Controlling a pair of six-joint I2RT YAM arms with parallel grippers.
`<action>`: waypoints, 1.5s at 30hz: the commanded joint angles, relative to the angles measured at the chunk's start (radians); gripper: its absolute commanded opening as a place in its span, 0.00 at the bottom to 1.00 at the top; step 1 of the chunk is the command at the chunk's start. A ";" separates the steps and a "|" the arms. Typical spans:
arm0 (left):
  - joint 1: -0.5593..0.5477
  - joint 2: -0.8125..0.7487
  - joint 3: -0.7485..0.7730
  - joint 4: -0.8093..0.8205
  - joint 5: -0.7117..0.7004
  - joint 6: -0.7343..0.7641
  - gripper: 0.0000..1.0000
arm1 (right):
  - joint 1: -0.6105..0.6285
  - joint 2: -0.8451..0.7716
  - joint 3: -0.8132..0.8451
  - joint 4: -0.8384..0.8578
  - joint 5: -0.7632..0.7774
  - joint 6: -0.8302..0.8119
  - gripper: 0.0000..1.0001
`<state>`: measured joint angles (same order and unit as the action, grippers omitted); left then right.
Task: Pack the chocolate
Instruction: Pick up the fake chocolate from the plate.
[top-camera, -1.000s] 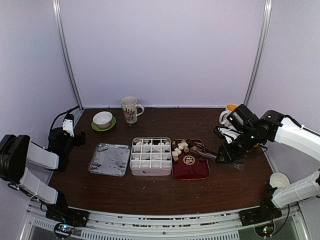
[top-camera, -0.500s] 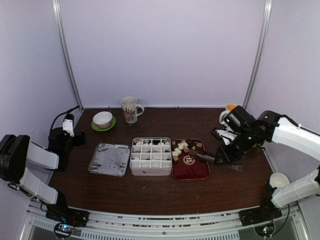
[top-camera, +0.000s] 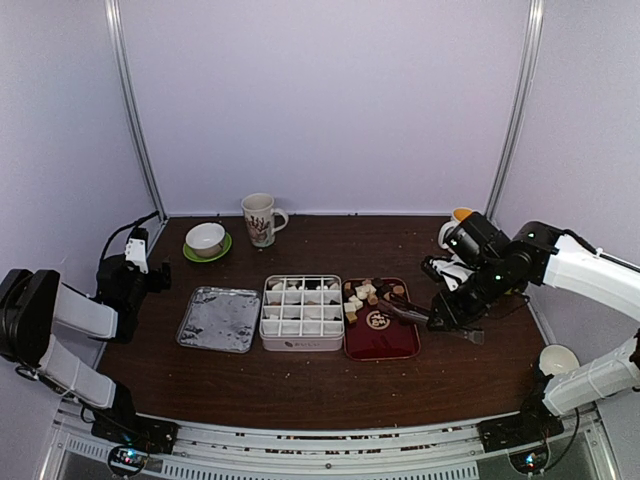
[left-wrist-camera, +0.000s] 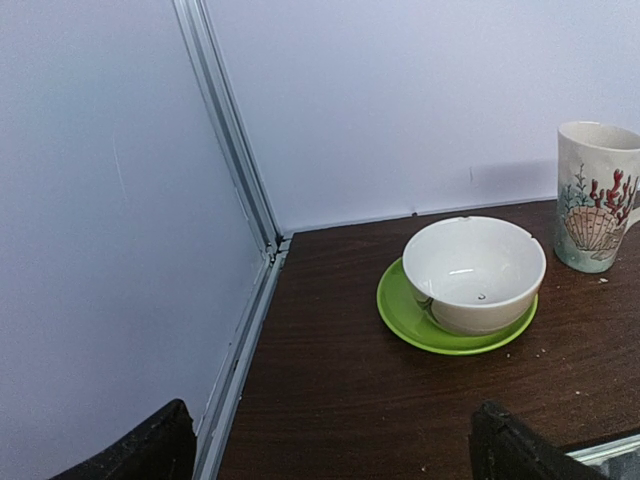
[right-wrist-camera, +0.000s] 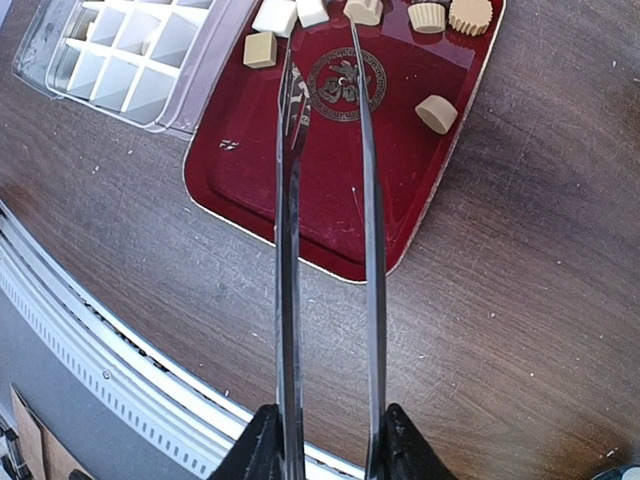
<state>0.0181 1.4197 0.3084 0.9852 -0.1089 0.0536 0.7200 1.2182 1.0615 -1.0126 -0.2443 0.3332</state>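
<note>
Chocolate pieces (top-camera: 362, 292), small cubes and rounds in tan, cream and dark brown, lie at the 12 o'clock end of the dark-red rectangular tray (top-camera: 385, 345) on the brown wooden worktop (top-camera: 300, 380). A white gridded plastic box (top-camera: 302, 312) sits just at the tray's 9 o'clock. From 3 o'clock the right fingers (top-camera: 447, 316) hold long metal tongs (top-camera: 405, 309) over the tray.

In the left wrist view, the left fingers (left-wrist-camera: 150, 452) stand wide apart, facing a white bowl (left-wrist-camera: 473, 265) on a green saucer (left-wrist-camera: 440, 340).

In the right wrist view, the right fingers clamp the tongs' handles. The tips point to 12 o'clock, slightly apart, gripping nothing.

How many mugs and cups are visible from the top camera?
3. A patterned mug at the back; an orange-lined mug at the back right, partly behind the right arm; a white cup at the near right corner. Arms might hide more.
</note>
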 joint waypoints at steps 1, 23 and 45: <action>0.008 0.005 0.019 0.034 -0.004 -0.009 0.98 | 0.014 0.014 0.007 0.029 0.039 0.046 0.33; 0.008 0.005 0.020 0.035 -0.005 -0.009 0.98 | 0.004 0.163 0.071 -0.023 0.210 0.038 0.38; 0.007 0.005 0.020 0.033 -0.005 -0.009 0.98 | -0.050 0.116 -0.017 -0.036 0.042 -0.025 0.36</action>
<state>0.0181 1.4197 0.3084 0.9852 -0.1093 0.0536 0.6743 1.3590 1.0588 -1.0496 -0.1593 0.3202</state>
